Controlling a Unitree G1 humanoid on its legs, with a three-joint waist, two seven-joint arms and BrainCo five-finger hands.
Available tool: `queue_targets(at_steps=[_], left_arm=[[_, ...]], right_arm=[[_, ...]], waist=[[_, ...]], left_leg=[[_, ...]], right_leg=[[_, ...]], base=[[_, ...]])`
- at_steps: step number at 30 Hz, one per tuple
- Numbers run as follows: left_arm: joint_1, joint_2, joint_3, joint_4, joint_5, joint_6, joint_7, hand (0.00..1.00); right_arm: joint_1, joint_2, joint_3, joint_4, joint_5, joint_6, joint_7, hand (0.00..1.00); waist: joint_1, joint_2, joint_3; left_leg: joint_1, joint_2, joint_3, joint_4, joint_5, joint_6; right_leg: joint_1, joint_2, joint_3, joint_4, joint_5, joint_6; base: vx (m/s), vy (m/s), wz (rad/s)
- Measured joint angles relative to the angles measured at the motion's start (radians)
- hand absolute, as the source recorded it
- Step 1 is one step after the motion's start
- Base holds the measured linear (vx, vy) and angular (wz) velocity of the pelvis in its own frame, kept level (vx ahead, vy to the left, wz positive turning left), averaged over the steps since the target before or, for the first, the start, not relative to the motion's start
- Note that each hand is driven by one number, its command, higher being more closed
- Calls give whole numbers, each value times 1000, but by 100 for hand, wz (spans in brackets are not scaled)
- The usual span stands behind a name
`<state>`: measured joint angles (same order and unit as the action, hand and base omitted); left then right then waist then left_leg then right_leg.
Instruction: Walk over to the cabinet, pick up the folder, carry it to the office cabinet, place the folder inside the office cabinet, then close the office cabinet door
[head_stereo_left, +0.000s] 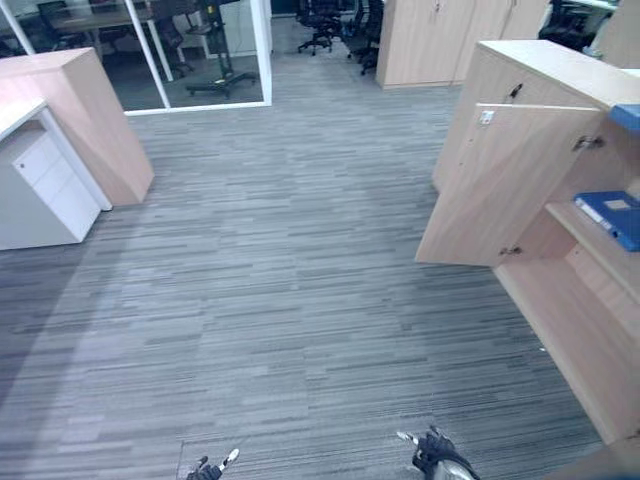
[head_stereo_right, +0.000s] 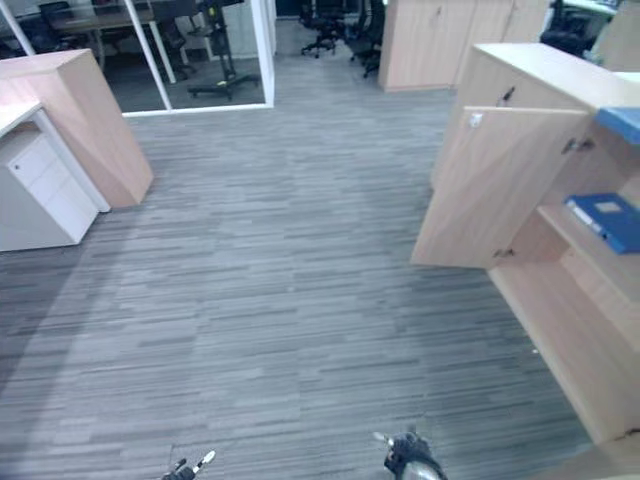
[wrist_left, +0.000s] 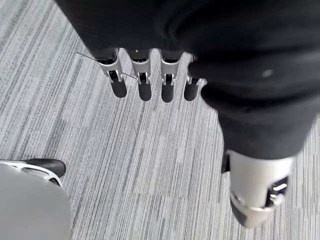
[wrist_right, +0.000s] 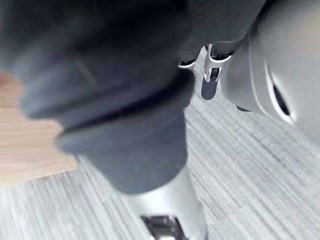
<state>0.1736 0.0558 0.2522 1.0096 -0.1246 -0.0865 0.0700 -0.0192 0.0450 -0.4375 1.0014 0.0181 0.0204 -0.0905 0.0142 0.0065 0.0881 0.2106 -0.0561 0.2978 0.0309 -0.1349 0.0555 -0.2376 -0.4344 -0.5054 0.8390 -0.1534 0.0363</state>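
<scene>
Left hand (wrist_left: 144, 86) hangs with fingers straight, empty; right hand (head_stereo_left: 440, 460) likewise loose and empty. Folder (head_stereo_left: 610, 212) lies on a shelf inside the cabinet (head_stereo_left: 560, 65), far right (door (head_stereo_left: 500, 185) standing open). Risk: an approaching arm may clip that door, swinging it across the shelf.

blue folder (head_stereo_left: 610, 214), grey striped carpet (head_stereo_left: 280, 300)

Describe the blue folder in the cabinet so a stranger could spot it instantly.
Start at the light wooden cabinet on the right, whose door stands open. Inside, the blue folder lies flat on a shelf. It is the lower of two blue things, with a pale label; the other blue thing sits above it.
</scene>
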Motion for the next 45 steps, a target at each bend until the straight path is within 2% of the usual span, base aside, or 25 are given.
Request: queue_targets(at_steps=[1, 3, 4, 6, 10, 12, 13, 15, 17, 18, 20, 22, 24, 25, 26, 27, 28, 29, 30, 31, 36, 40, 41, 42, 45], left_arm=[[-7, 1, 14, -2, 3, 1, 0, 0], [-8, -3, 33, -1, 22, 6, 0, 0], [-13, -16, 47, 2, 41, 13, 0, 0], [-23, -30, 63, 0, 60, 19, -1, 0], [-48, -45, 106, -1, 71, 31, -2, 0], [-66, -72, 123, -10, 67, 35, -10, 0], [-69, -84, 143, -25, 67, 36, -13, 0], [-60, -105, 190, -50, 58, 37, -12, 0], [-53, -108, 202, -71, 36, 35, -10, 0], [-52, -108, 204, -85, 28, 32, -7, 0], [-51, -107, 205, -102, 5, 26, -3, 0], [-54, -105, 201, -103, -9, 19, 2, 0], [-52, -107, 206, -106, -26, 17, 10, 0], [-52, -116, 221, -106, -32, 16, 19, 0], [-53, -119, 223, -106, -35, 14, 21, 0], [-55, -123, 223, -105, -41, 11, 24, 0], [-57, -130, 220, -91, -41, 10, 24, 0], [-61, -126, 221, -85, -42, 10, 23, 0], [-72, -118, 220, -73, -40, 8, 24, 0], [-74, -112, 220, -65, -39, 7, 24, 0], [-78, -89, 198, -27, -32, 10, 31, 0], [-74, -89, 180, -20, -9, 17, 30, 0], [-72, -88, 183, -19, -4, 19, 30, 0], [-59, -92, 196, -20, -4, 20, 30, 0], [-39, -91, 221, -21, -4, 20, 33, 0]], right_arm=[[-8, 13, -1, -6, 3, -6, 0, 0], [-8, 22, -4, -6, 8, -10, 1, 0], [-8, 16, -14, -8, 11, -9, 1, 0], [-15, 7, -19, -7, 14, -8, 1, 0], [18, 3, -53, -17, 41, -9, 0, 0], [51, 5, -54, -37, 46, -11, 0, 0], [57, 6, -56, -42, 47, -11, 0, 0], [62, 7, -80, -44, 62, -9, 0, 0], [61, 8, -80, -39, 66, -8, 0, 0], [56, 7, -74, -34, 67, -5, -1, 0], [53, 6, -67, -30, 68, -3, -2, 0], [51, -6, -20, -25, 73, 0, -11, 0], [30, -7, 16, -24, 79, -1, -14, 0], [8, -6, 40, -23, 79, -2, -15, 0], [0, -3, 46, -23, 79, -4, -15, 0], [-9, 1, 47, -23, 80, -7, -15, 0], [-6, 3, 47, -23, 80, -12, -14, 0], [-5, 5, 46, -20, 80, -13, -14, 0], [0, 22, 45, -16, 82, -13, -13, 0], [2, 30, 47, -9, 83, -11, -8, 0], [29, 34, -15, -10, 79, -2, -6, 0], [68, 31, -47, -32, 77, 11, -3, 0], [70, 31, -50, -38, 78, 14, -2, 0], [77, 27, -49, -44, 79, 15, -1, 0], [82, 21, -34, -47, 79, 11, 0, 0]], waist=[[7, -13, 8], [9, -20, 14], [5, -11, 14], [3, 8, 22], [-10, 8, 26], [-24, 7, 23], [-24, 10, 22], [-16, 27, 18], [-4, 36, 15], [7, 30, 24], [23, 26, 34], [27, 24, 37], [34, 20, 40], [35, 21, 40], [38, 20, 40], [44, 20, 40], [49, 24, 33], [49, 21, 28], [44, 3, 24], [45, -3, 22], [63, -12, 3], [49, -10, -35], [45, -14, -33], [40, -13, -32], [29, -13, -35]], left_leg=[[17, 1, 25, -8, -15, -11], [29, 1, 53, -3, -37, -34], [38, 10, 63, -1, -58, -40], [36, 50, 75, -2, -75, -60], [86, 119, 74, 22, -123, -86], [6, 206, 49, 299, -173, -131], [-42, 232, 37, 415, -175, -135], [-232, 331, -28, 906, -143, -163], [-309, 363, -34, 1067, -143, -164], [-377, 364, -35, 1090, -155, -145], [-441, 350, -37, 1014, -171, -120], [-492, 304, -101, 848, -179, -107], [-504, 257, -206, 615, -166, -131], [-503, 231, -320, 435, -140, -154], [-503, 227, -356, 380, -116, -159], [-487, 217, -405, 318, -47, -184], [-455, 191, -425, 301, 76, -205], [-452, 177, -418, 317, 86, -195], [-452, 157, -387, 344, 57, -173], [-449, 148, -338, 370, 31, -143], [-321, 70, -173, 343, -25, -55], [-237, 25, -134, 273, -61, -35], [-214, 21, -117, 258, -63, -33], [-179, 23, -83, 237, -72, -28], [-137, 39, -16, 206, -80, -29]], right_leg=[[-17, 30, -71, -97, 6, -9], [-20, 90, -175, -290, 32, -49], [-13, 125, -196, -343, 38, -164], [-19, 178, -202, -356, 3, -153], [21, 231, -218, -289, -114, -141], [79, 274, -229, -309, -149, -140], [95, 290, -227, -328, -149, -141], [158, 376, -175, -398, -148, -142], [197, 418, -125, -429, -149, -142], [231, 448, -63, -467, -154, -130], [257, 454, 4, -491, -151, -123], [292, 449, 75, -521, -146, -103], [315, 426, 147, -540, -129, -84], [331, 409, 208, -550, -129, -55], [337, 399, 233, -553, -129, -39], [347, 379, 280, -560, -130, -3], [364, 355, 321, -577, -124, 36], [370, 336, 336, -589, -116, 52], [361, 297, 352, -599, -84, 105], [357, 270, 366, -604, -45, 118], [317, 136, 403, -564, 26, 108], [210, 67, 399, -386, 34, 90], [182, 55, 397, -334, 46, 67], [147, 46, 390, -267, 72, 24], [115, 38, 338, -228, 87, 3]], base=[[49, -137, -39], [108, -205, -47], [202, -248, -44], [244, -230, -33], [320, -270, -1], [365, -304, 13], [333, -258, -27], [295, -143, -73], [288, -3, -106], [320, 61, -116], [257, 116, -123], [229, 138, -111], [320, 214, -113], [343, 271, -109], [435, 377, -130], [402, 408, -117], [415, 450, -111], [415, 479, -92], [381, 465, -83], [353, 440, -81], [191, 363, -111], [50, 218, -77], [-17, 178, -67], [-24, 135, -78], [-12, 87, -76]])
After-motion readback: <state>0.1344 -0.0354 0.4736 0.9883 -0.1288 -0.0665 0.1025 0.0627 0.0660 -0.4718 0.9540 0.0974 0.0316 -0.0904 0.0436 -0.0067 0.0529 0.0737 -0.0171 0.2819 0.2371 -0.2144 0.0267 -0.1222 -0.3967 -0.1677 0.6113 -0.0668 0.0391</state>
